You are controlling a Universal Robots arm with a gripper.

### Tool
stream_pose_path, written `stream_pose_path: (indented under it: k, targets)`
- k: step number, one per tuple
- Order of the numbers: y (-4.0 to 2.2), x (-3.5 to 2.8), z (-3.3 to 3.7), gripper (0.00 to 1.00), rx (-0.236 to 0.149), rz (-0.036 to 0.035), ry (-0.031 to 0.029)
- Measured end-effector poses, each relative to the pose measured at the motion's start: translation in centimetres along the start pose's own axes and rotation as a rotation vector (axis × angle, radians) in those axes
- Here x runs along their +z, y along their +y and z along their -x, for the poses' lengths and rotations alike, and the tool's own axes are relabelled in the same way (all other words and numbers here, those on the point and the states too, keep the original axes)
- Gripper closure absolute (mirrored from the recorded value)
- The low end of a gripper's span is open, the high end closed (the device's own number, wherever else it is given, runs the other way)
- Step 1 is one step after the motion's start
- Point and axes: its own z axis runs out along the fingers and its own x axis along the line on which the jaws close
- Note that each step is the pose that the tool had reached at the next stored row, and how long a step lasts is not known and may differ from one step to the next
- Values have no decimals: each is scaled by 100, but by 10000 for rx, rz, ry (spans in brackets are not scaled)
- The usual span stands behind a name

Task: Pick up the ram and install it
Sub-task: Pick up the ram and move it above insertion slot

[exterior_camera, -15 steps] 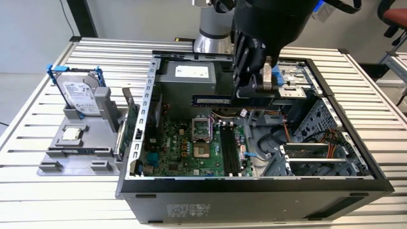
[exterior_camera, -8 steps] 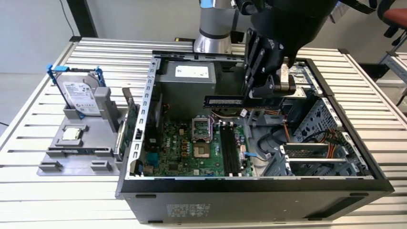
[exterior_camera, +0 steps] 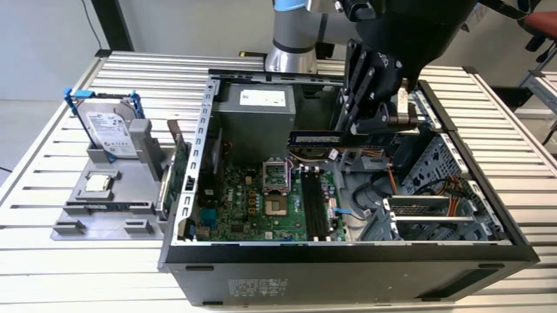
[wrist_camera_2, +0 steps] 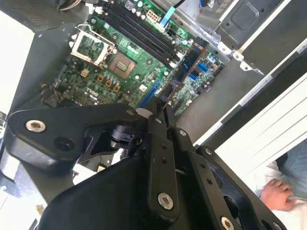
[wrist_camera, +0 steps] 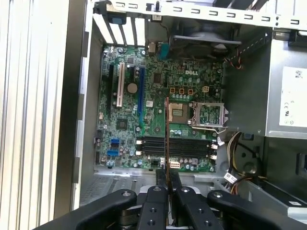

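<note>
Ram (wrist_camera: pixel 166 129): thin, flat, rigid stick with a dark board, seen edge-on. It is clamped between the shut jaws of the gripper (wrist_camera: pixel 167 179) and carried just ahead of it. Below the gripper, apart from the stick, long black slots (wrist_camera: pixel 184 146) are set in a green, densely studded motherboard (wrist_camera: pixel 153 81).

Risks, as judged: a tilted descent could jam the stick on a slot edge, and a smooth-sided board could slip in the jaws.

I have the ram (exterior_camera: pixel 324 137), a long, narrow, flat dark stick with a small pale label, pinched between the black fingers (wrist_camera: pixel 160 184). It is held in the air above the green motherboard (exterior_camera: pixel 252 202), inside the open computer case. In the exterior view it stands on its long edge, level, with its broad labelled face showing. In the first wrist view I see it edge-on, as a thin dark strip.
</note>
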Motion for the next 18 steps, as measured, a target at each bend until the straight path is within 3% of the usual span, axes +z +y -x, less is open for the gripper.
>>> stream_pose_path:
  k: [18]
  targets:
    - [-223, -14, -11, 100, -47, 2, 3]
